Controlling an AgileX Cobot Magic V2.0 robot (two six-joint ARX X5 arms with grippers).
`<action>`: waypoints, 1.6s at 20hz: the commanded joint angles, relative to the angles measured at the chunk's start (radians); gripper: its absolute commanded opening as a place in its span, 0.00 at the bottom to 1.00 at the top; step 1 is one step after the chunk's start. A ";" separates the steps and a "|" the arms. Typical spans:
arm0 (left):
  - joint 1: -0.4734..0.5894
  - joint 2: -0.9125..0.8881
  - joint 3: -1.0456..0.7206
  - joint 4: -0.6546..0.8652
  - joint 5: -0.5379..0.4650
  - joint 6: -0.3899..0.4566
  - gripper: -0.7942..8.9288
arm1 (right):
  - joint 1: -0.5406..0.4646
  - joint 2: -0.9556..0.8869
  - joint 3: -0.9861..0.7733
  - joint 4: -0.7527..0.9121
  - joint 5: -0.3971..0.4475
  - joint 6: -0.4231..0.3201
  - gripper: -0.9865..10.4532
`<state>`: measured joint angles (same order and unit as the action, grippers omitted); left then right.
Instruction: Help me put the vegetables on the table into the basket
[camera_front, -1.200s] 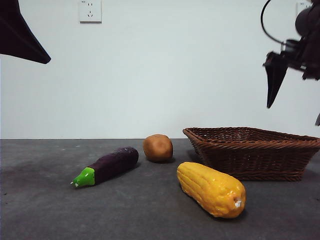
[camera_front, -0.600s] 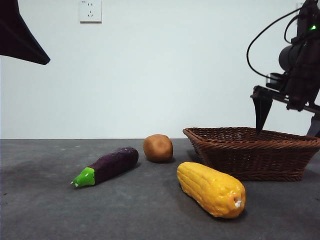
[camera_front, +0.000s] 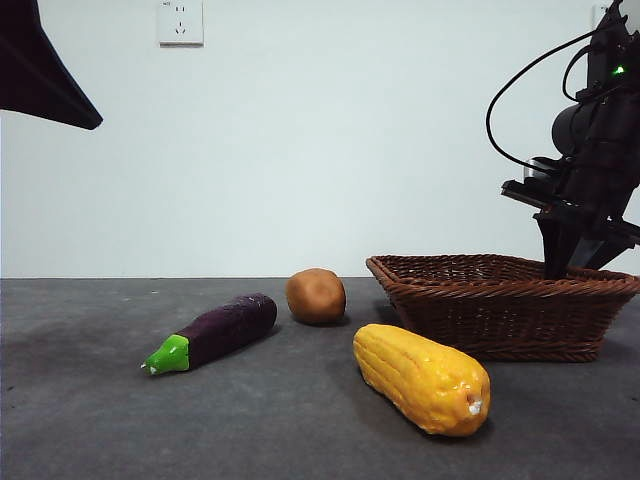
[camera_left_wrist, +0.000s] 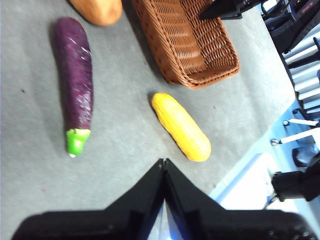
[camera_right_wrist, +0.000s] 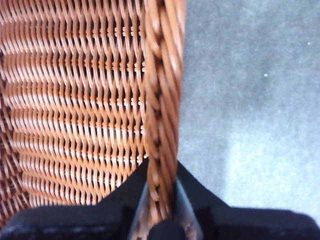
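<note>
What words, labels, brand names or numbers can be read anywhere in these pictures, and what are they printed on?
Wall socket: a tiny mark at its top left corner, too small to read.
Corn, potato, eggplant, basket and table: no writing on any of them.
Right gripper, astride the basket's rim, and left gripper: no label shows.

Woven wicker basket (camera_front: 505, 305); glossy corn (camera_front: 422, 378); matte speckled table (camera_front: 150, 420)

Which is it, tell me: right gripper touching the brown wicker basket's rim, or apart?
Touching: the right wrist view shows the right gripper straddling the basket rim, jaws against it.
</note>
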<state>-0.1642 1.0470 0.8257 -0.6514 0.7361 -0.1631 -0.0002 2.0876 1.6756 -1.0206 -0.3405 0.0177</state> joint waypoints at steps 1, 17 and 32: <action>-0.027 0.002 0.000 -0.010 -0.004 -0.051 0.08 | -0.002 0.014 0.011 -0.038 0.014 0.004 0.08; -0.531 0.323 0.268 -0.194 -0.562 -0.391 0.47 | -0.027 -0.434 0.039 -0.144 0.184 -0.023 0.08; -0.688 0.902 0.772 -0.348 -0.579 -0.422 0.54 | -0.028 -0.509 0.039 -0.183 0.163 -0.045 0.08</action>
<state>-0.8474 1.9381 1.5967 -1.0000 0.1593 -0.5663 -0.0299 1.5810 1.7092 -1.2148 -0.1703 -0.0235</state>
